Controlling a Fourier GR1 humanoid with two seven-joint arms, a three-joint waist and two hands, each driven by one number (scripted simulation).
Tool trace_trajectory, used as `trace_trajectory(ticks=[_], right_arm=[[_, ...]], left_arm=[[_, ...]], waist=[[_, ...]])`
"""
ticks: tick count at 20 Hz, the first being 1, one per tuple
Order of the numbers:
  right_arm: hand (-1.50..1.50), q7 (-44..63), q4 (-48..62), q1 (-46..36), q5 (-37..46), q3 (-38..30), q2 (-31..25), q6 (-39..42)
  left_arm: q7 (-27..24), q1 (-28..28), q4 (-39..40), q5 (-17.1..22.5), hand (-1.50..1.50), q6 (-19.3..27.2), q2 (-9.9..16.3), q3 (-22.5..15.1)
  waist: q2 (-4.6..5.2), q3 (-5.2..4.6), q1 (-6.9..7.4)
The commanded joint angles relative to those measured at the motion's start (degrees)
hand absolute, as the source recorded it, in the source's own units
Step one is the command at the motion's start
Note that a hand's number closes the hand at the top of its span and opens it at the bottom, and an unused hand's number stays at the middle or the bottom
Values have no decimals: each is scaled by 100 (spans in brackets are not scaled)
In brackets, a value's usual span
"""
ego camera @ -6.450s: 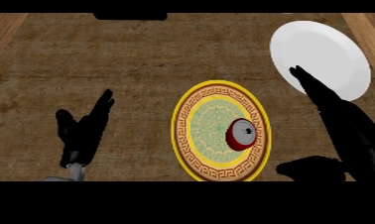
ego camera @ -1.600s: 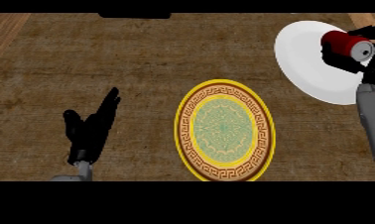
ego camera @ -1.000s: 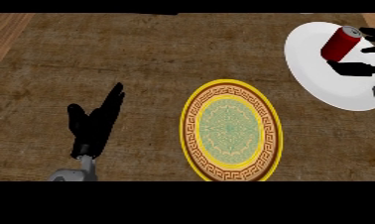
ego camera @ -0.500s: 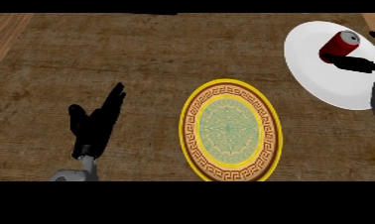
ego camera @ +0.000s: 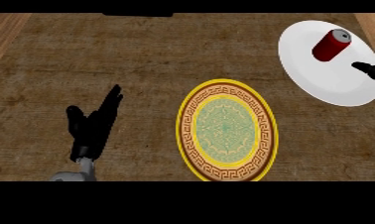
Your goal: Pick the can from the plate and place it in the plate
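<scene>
One red can (ego camera: 331,45) stands on the white plate (ego camera: 322,82) — just up-left of the right hand (ego camera: 364,69), whose fingers I cannot tell. The left hand (ego camera: 93,126) rests open, far off.

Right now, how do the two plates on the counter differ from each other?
The white plate is plain, while the patterned plate has a yellow rim, a brown key border and a green centre. The white plate carries the red can; the patterned plate carries nothing. The white plate sits at the far right, the patterned plate near the middle. Both are round.
</scene>
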Motion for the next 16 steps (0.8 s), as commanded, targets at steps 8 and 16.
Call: trace_trajectory(ticks=[8,16], right_arm=[[-150,-924,163,1142,87,222,-587,2105],[-150,-1545,-6,1793,314,547,-532,1978]], left_arm=[[184,278,-26,-62,0,123,-181,-102],[-76,165,362,45,0,-131,41,238]], waist=[[-50,-38,-150],[-78,-51,-223]])
